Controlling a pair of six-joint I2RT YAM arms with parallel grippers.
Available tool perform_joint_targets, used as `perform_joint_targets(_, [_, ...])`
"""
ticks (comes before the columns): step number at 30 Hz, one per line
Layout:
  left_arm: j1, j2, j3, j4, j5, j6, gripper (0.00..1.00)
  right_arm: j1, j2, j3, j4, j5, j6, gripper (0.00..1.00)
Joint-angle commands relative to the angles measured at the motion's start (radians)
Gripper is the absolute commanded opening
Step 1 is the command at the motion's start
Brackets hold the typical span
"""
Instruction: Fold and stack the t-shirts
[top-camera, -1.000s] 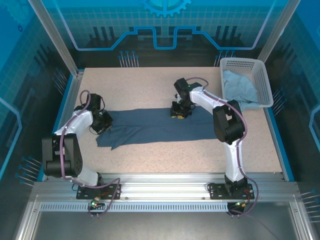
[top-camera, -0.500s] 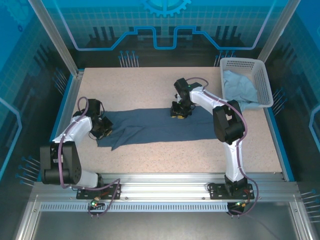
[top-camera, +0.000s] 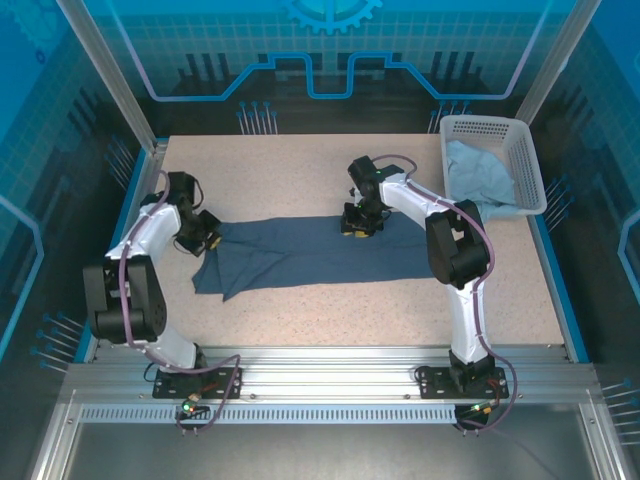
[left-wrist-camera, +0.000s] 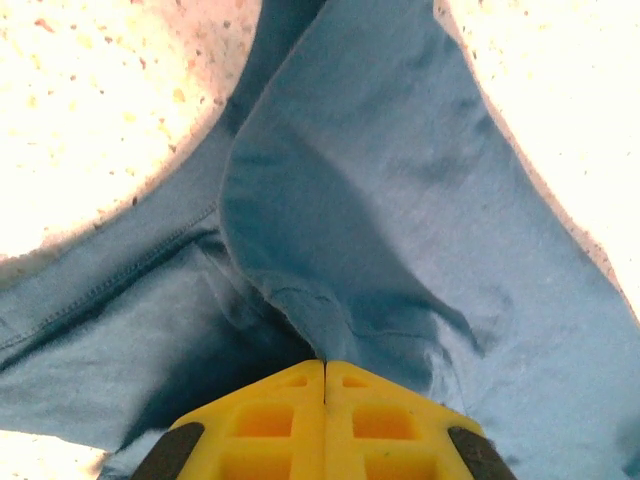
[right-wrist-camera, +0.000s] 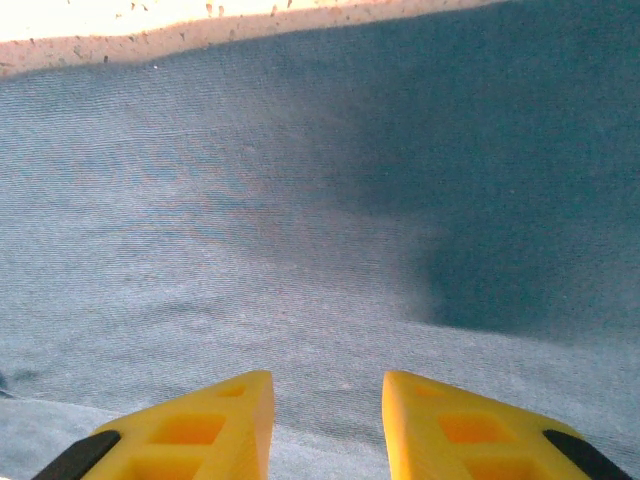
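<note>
While the left gripper sits at the left end of the dark slate-blue t-shirt, fingers pressed together on a pinched ridge of cloth, the shirt lies as a long band across the table, so I'd say that end should be lifted clear and carried over evenly, not dragged. Right gripper is low over the band's far edge, fingers parted, holding nothing; best used as an anchor. Pale blue t-shirt lies in the white basket, far right.
</note>
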Motion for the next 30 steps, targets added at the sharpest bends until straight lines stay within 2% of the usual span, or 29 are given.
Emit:
perform_joint_targets(1, [0.021, 0.048, 0.066, -0.066, 0.025, 0.013, 0.00, 0.010, -0.007, -0.006, -0.010, -0.012, -0.001, 0.34])
perform_joint_targets(30, [0.042, 0.396, 0.512, -0.248, -0.023, 0.132, 0.00, 0.011, -0.016, -0.043, -0.010, 0.000, -0.012, 0.34])
